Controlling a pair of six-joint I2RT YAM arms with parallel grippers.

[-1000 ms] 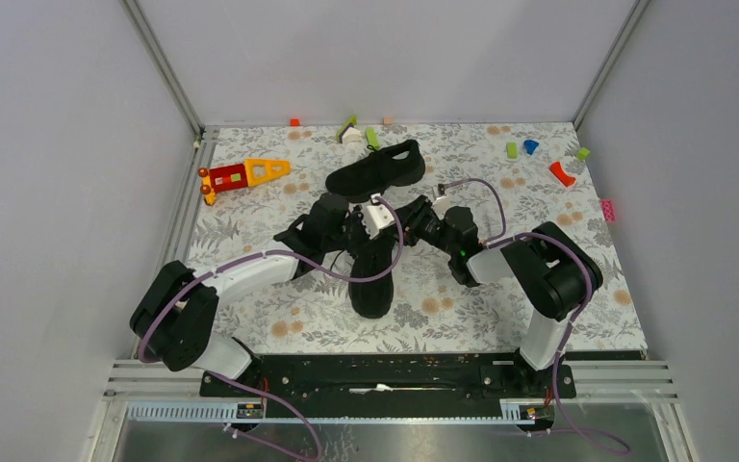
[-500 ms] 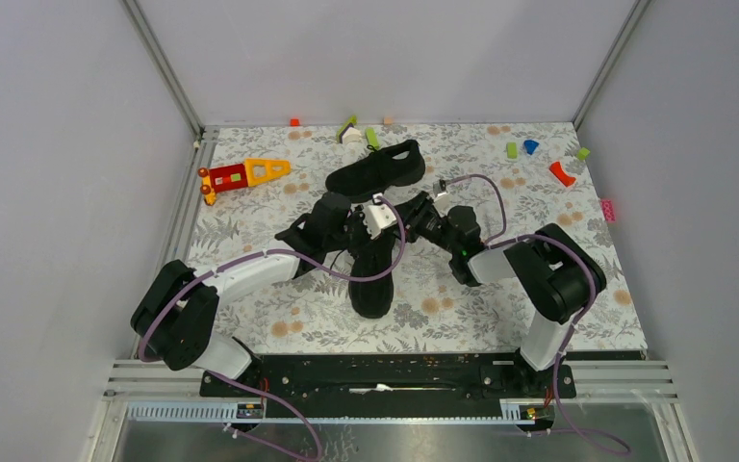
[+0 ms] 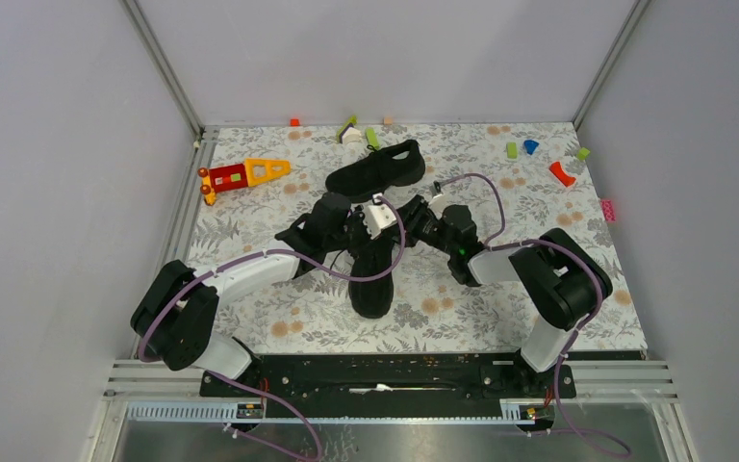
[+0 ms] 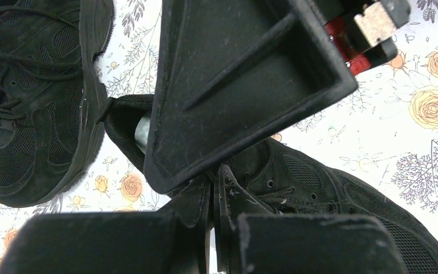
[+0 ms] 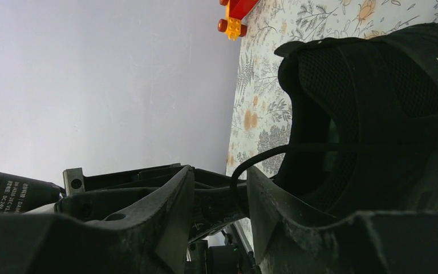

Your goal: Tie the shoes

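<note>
Black near shoe (image 3: 373, 284) lies mid-table (image 3: 250, 308). Its long axis runs near to far, with the toe toward the near edge and the heel toward the far edge. Both grippers meet over its heel end.

The left gripper (image 4: 214, 191) has its jaws pressed together right above the laced part. We cannot tell whether a lace is nipped between them, because the fingers hide it. The right gripper (image 5: 219, 177) sits just behind the heel collar with its jaws apart. A thin lace (image 5: 251, 157) runs from the shoe's opening into the gap between them. It looks loose and not pinched, as far as we see.

Change over the last second is small. The right arm's elbow has swung out toward the right edge and a bit nearer, and its wrist has nudged in toward the shoe. The left arm and both shoes have stayed put. We read that as the right side lining up on the lace while the left holds its spot. So the tying looks to be in its opening stage, and we see no knot or bow on this shoe.

Farther back, the far shoe (image 3: 375, 170) lies crosswise just beyond the grippers. Its long axis runs roughly left to right, toe to the left and slightly nearer, heel opening to the right. Its laces are threaded, but we cannot make out a bow.

Beyond that, a red and yellow toy (image 3: 242, 174) sits toward the far-left corner. Small coloured blocks (image 3: 560, 173) are scattered along the far edge.
</note>
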